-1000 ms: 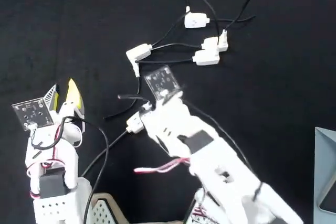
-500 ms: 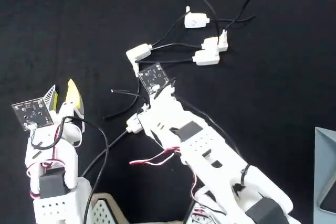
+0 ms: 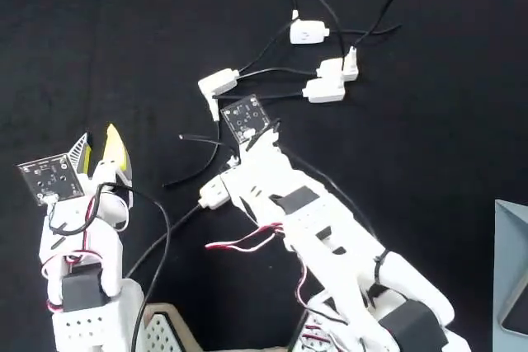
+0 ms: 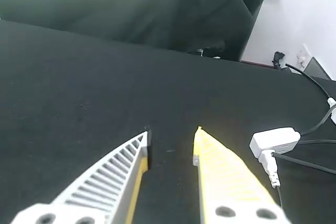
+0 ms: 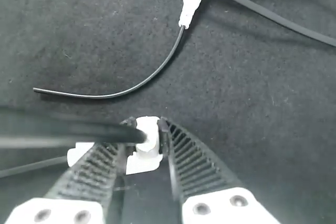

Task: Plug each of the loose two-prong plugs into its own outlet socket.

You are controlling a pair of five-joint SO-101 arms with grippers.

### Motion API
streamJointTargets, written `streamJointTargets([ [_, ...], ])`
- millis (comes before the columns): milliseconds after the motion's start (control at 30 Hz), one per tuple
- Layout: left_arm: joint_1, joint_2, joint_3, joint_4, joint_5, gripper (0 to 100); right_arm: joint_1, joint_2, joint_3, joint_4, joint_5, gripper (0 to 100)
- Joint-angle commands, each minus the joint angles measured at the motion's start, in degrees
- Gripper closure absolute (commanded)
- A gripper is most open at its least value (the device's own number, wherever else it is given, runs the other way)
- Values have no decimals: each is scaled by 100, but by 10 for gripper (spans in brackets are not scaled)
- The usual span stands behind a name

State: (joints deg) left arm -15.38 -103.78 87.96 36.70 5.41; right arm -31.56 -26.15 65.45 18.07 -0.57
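High view: the left claw point(image 3: 98, 133) hangs at 8 o'clock over the table point(image 3: 429, 171); four white sockets point(image 3: 323, 90) lie from 12 to 1 o'clock. Left wrist view: this claw is narrowly parted and empty; one socket point(image 4: 274, 140) carries a seated plug point(image 4: 269, 162). Right wrist view: the right claw point(image 5: 146, 125) clamps a loose plug point(image 5: 148, 136), judged not yet inserted.

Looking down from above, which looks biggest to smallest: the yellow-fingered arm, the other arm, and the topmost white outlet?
Right arm, largest, stretched across the table.
Left arm, the yellow-fingered one.
Topmost outlet, clearly smallest.
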Motion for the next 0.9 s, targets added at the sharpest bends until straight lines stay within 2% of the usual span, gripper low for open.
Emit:
streamJointTargets([
  [0, -4, -26, -31, -141, 18, 849, -62, 13, -180, -53, 53, 986],
  [500, -22, -26, -31, -141, 18, 849, -404, -268, 4, 273, 35, 986],
  [867, -40, -26, -31, -141, 18, 849, -387, 725, -66, -88, 88, 986],
])
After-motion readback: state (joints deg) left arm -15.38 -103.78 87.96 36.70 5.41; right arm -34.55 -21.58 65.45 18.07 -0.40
